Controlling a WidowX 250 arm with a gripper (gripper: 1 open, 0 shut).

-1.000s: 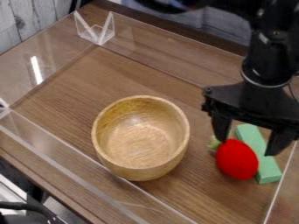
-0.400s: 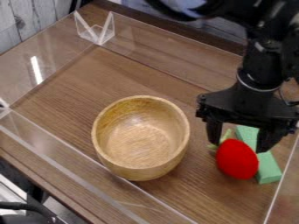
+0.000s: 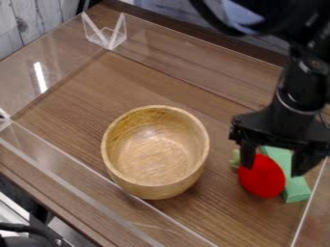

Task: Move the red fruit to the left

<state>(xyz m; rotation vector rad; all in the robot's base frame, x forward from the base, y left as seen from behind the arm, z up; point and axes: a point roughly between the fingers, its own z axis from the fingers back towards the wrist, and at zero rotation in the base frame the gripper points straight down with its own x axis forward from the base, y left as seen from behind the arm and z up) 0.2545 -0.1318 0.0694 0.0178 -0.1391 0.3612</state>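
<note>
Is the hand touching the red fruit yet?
Cannot tell. The camera view shows the open hand lowered around the red fruit, its fingers overlapping the fruit's top, so neither a gap nor contact shows plainly.

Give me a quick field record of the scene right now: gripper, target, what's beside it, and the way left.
gripper: open, pointing down, fingers straddling the fruit from above
red fruit: on the table at right, not lifted; contact with the fingers unclear
green block: right behind and beside the fruit, touching or nearly so
wooden bowl: empty, upright, left of the fruit
table: wood grain, clear walls around
task status: fruit not yet moved left
</note>
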